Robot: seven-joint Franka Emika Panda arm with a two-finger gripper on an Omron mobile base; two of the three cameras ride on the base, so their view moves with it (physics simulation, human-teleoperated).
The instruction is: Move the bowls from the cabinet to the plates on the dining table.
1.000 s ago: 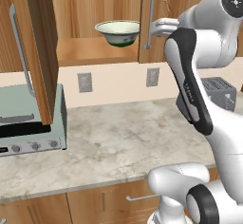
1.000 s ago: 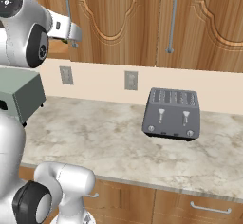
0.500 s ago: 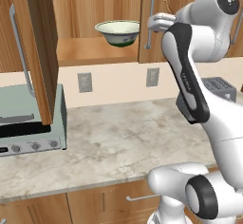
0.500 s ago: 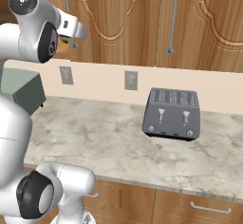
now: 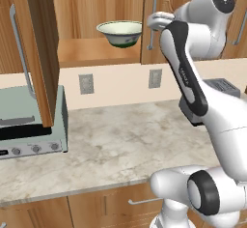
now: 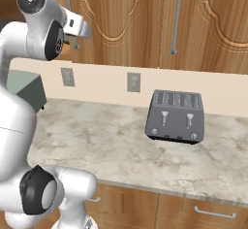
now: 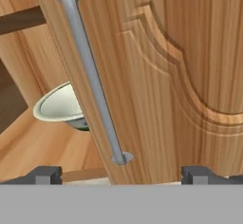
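Left of the shut cabinet door (image 5: 193, 9), the bowl (image 5: 120, 32) sits on the open cabinet's shelf (image 5: 91, 50). The tool (image 7: 122, 174), jaws wide and empty, faces that door's handle (image 7: 92, 83), so the bowl lies leftward, past the door's edge.

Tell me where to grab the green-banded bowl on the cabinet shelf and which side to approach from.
Grip the bowl at its rim, one finger inside, one outside: the thin, flared lip is the only narrow part. It stands upright on its foot on the cabinet shelf. Come from the open front, probably slightly left of the closed door, whose handle lies directly ahead of the open gripper.
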